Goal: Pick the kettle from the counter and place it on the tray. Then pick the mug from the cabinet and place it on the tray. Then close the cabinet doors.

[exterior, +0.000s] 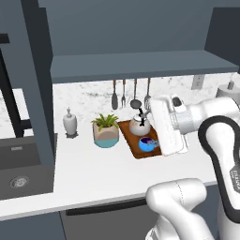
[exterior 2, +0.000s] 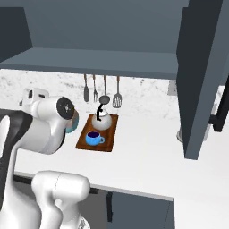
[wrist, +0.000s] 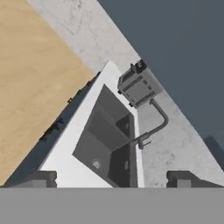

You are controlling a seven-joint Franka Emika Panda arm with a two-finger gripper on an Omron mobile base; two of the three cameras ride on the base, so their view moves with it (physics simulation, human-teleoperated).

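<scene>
Beige and teal plant pot (exterior: 106, 133) just left of tray (exterior: 133, 140); utensils (exterior: 130, 93) hang behind; gripper (wrist: 112, 178) spread, empty.

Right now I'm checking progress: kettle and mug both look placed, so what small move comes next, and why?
Probably swing the open end effector toward the open cabinet door, since the kettle and mug already sit on the tray.

No text, label, brand, number or sign can be read anywhere except the brand name FRANKA. The robot arm (exterior: 232, 176) carries that small brand name on its black forearm segment, at the right of the left base view.
</scene>
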